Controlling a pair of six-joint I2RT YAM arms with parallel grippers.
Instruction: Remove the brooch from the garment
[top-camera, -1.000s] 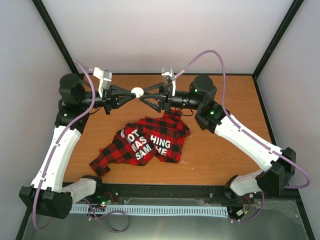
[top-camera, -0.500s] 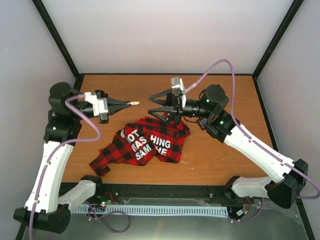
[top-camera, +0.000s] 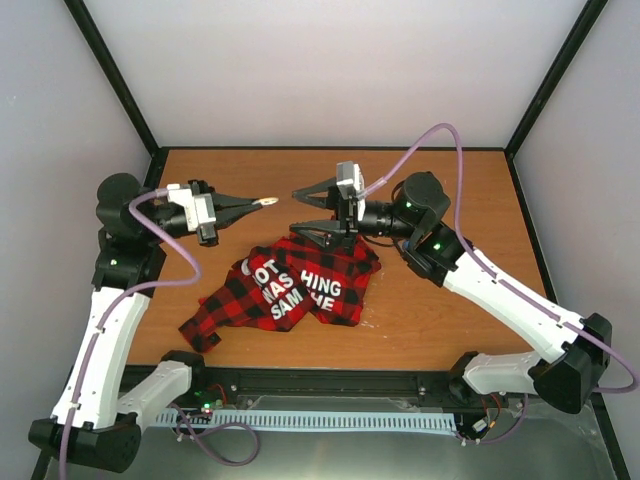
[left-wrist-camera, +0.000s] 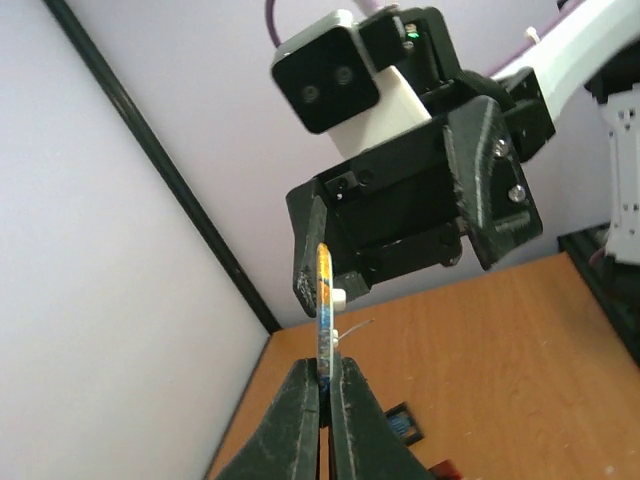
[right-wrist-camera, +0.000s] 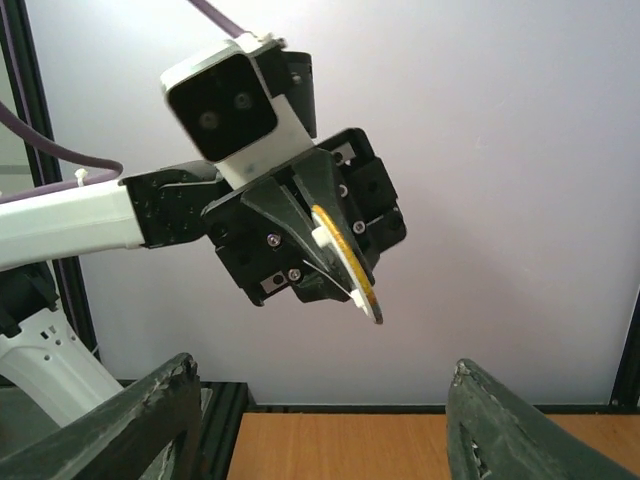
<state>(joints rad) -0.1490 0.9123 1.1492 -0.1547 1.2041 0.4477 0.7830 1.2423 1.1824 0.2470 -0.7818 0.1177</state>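
Observation:
The garment (top-camera: 290, 285), a red-and-black checked shirt with white block letters, lies crumpled on the wooden table (top-camera: 440, 300) in the top view. My left gripper (top-camera: 262, 203) is shut on the brooch (top-camera: 267, 202), a thin round disc with a pin, and holds it in the air above the table, clear of the garment. The brooch shows edge-on between the left fingers (left-wrist-camera: 324, 300) and tilted in the right wrist view (right-wrist-camera: 350, 265). My right gripper (top-camera: 305, 212) is open and empty, facing the left one across a short gap.
Black frame posts (top-camera: 120, 85) and pale walls enclose the table on three sides. A black rail (top-camera: 330, 385) runs along the near edge between the arm bases. Purple cables (top-camera: 430, 140) loop above both arms.
The left gripper has stayed about where it was with the brooch in its jaws. The right gripper opened wider and stayed in about the same place. The garment stays put.

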